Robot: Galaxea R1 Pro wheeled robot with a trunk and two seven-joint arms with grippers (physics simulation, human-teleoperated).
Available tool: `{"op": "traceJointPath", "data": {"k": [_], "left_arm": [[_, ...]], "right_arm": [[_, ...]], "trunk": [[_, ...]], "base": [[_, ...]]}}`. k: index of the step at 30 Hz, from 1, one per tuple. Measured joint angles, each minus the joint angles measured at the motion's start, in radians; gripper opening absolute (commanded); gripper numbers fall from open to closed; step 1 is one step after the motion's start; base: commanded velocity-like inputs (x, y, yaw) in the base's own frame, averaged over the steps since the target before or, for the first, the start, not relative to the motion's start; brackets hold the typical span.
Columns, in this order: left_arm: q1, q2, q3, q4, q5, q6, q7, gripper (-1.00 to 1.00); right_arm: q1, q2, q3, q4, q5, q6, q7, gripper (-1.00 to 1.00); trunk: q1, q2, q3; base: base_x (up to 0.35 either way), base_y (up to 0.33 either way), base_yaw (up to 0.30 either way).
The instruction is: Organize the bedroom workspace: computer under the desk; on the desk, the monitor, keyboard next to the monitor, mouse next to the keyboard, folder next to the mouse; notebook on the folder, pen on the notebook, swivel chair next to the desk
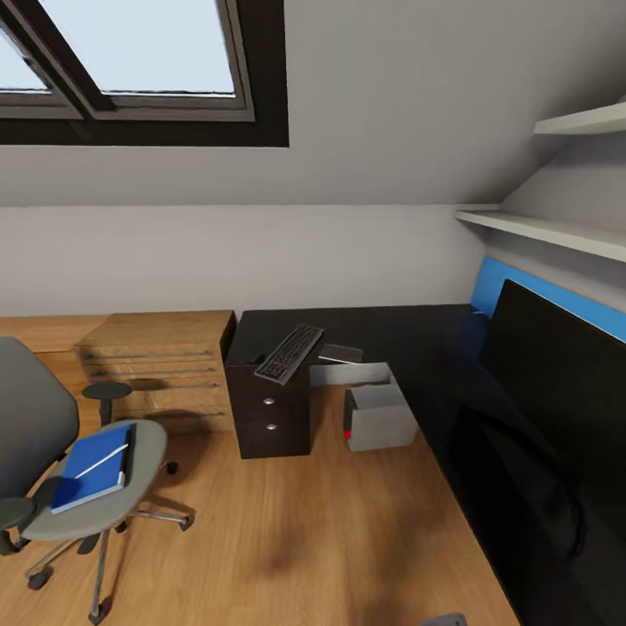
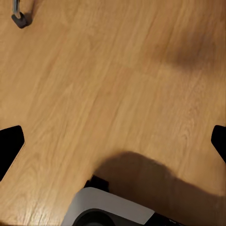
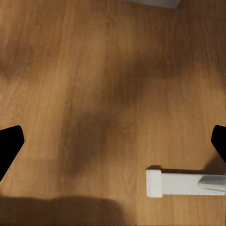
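Two black fingertips at the edges of each wrist view, spread wide with nothing between: left gripper (image 2: 113, 141) open over bare wooden floor (image 2: 94, 84), right gripper (image 3: 113, 141) likewise open over floor, with a white leg foot (image 3: 183, 182) just beside its far finger. Well ahead of both grippers, seen from the head camera: black L-shaped desk (image 1: 391, 335) with a three-drawer unit, slim silver-framed black-keyed keyboard (image 1: 289, 353) lying tilted on its corner above the drawers, light grey box-shaped computer (image 1: 380, 417) on the floor under the desktop, large black flat monitor (image 1: 556, 382) on the desk's right wing. Off toward the left gripper's side: grey-upholstered swivel chair (image 1: 52, 487), apart from the desk, carrying on its seat a bright blue folder (image 1: 91, 465) with a thin white pen (image 1: 102, 462) on top. Light wooden drawer chest (image 1: 161, 365) just beside the drawer unit.
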Motion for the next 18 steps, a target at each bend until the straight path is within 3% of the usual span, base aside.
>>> {"op": "traceJointPath", "data": {"k": [7,18], "left_arm": [[0.0,0.0,0.0,0.0,0.0,0.0,0.0,1.0],[0.0,0.0,0.0,0.0,0.0,0.0,0.0,1.0]], "right_arm": [[0.008,-0.011,-0.003,0.001,0.036,-0.033,0.0,1.0],[0.009,-0.011,-0.002,0.002,0.042,-0.058,0.0,1.0]], "trunk": [[0.0,0.0,0.0],[0.0,0.0,0.0]], "base": [[0.296,0.155,0.0],[0.33,0.016,0.0]]}}
